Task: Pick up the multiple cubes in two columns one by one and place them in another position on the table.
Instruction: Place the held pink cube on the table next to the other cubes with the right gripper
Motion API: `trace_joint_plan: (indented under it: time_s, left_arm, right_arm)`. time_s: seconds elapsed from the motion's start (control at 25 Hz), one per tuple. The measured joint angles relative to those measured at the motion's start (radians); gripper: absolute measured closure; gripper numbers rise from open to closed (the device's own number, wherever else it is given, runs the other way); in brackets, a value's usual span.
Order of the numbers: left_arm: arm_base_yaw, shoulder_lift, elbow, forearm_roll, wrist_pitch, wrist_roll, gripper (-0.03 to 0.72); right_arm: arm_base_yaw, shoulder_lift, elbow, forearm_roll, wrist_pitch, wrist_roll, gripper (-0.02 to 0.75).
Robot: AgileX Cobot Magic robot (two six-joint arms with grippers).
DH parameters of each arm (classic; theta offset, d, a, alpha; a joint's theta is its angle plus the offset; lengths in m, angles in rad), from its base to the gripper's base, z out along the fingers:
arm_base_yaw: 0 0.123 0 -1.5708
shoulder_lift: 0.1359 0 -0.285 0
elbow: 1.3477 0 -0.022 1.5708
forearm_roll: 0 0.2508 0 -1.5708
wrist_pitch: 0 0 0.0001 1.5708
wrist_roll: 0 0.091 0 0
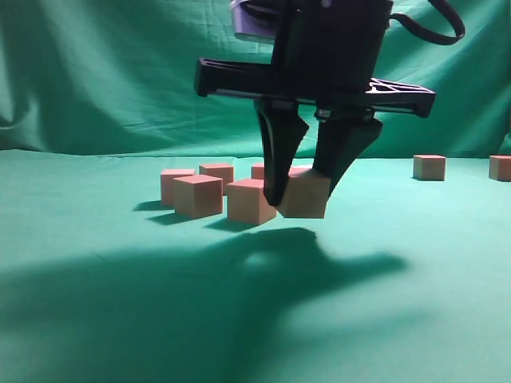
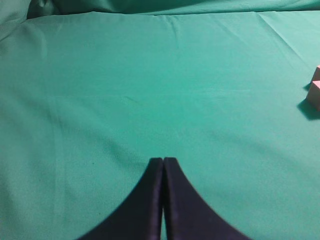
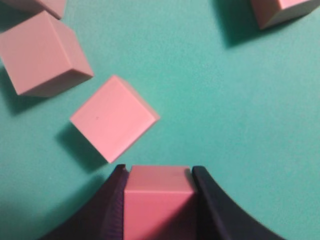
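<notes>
The table, draped in slightly wrinkled green cloth that is also rising behind as a backdrop, is filling every view, and the clamped cube is serving here as the landmark for all else. The right gripper, a large dark assembly hanging down from the top of the exterior view, is squeezing its two black fingers against opposite sides of that clamped cube, which is sitting low, at or just above the cloth; whether it is touching the cloth cannot be told. In the right wrist view the same cube is showing its pink top between the fingers. The left gripper is hovering over bare cloth with its tips pressed together and nothing between them. Just left of the clamped cube a cluster of cubes is resting on the table, the nearest one sitting just beside it, and another peeking out behind. Well to the right of the clamped cube, farther back, two lone cubes are standing apart: one near the backdrop and one cut by the frame edge.
</notes>
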Motion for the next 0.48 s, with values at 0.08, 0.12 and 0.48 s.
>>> trace_joint_plan:
  time_s: [0.08, 0.12, 0.48]
  left_arm:
    - [0.000, 0.000, 0.000, 0.000, 0.000, 0.000, 0.688]
    - [0.000, 0.000, 0.000, 0.000, 0.000, 0.000, 0.688]
    - [0.000, 0.000, 0.000, 0.000, 0.000, 0.000, 0.688]
  right_arm:
    - [0.000, 0.000, 0.000, -0.014, -0.005, 0.000, 0.475]
    - [0.000, 0.000, 0.000, -0.021, -0.005, 0.002, 0.475]
    - [0.013, 0.004, 0.000, -0.032, 0.001, 0.004, 0.475]
